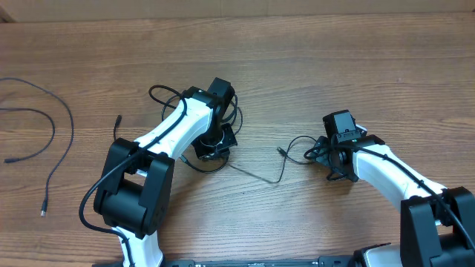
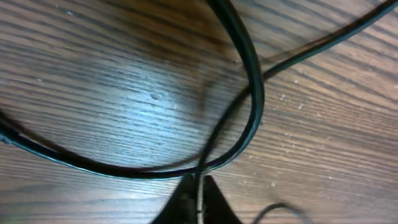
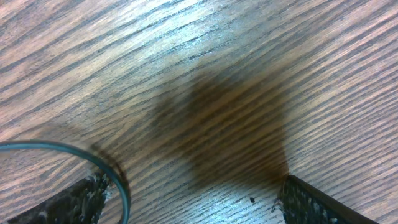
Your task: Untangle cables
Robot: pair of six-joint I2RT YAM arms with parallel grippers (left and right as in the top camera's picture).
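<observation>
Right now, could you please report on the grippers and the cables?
Left gripper shut on thin cable. Right gripper open, cable loop beside one finger. Tangle visible around left gripper. Loose cables far left.

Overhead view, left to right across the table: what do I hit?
Loose cables → stray plug end → left gripper, shut on a thin cable → free cable end → right gripper, open.

The place reads as a robotics lab workbench: a plain wood-grain table (image 1: 312, 59) with a white-and-black left arm (image 1: 167, 133) and right arm (image 1: 386, 163) rising from its near edge, and thin black cables (image 1: 71, 127) lying loose near its left edge.
</observation>
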